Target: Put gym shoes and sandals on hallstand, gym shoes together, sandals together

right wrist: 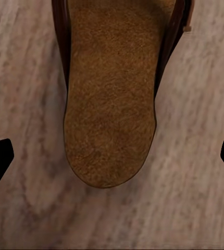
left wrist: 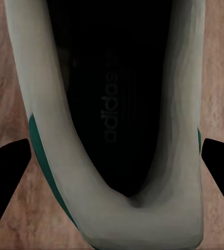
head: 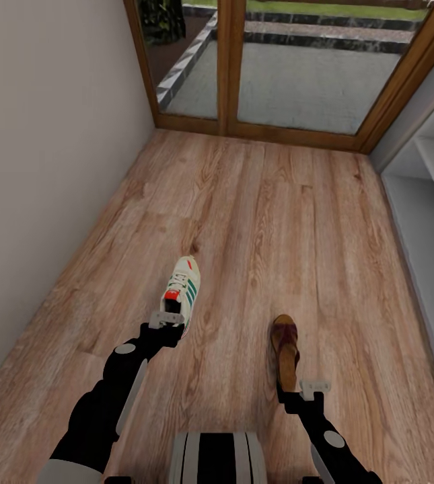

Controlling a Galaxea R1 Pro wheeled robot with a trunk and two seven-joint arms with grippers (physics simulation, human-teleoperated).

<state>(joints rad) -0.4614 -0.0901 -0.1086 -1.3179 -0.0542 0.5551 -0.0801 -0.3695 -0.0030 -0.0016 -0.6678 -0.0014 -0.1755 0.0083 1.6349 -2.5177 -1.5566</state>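
White gym shoe [head: 183, 288] lengthwise, toe toward glass door [head: 284, 60].

One white gym shoe [head: 182, 290] with green stripes is held in the left claw, and one brown sandal is counted on the corridor floor [head: 270, 222]. Two robot arms are seen, each ending in one claw: a left claw [head: 167, 320] and a right claw [head: 314, 387]
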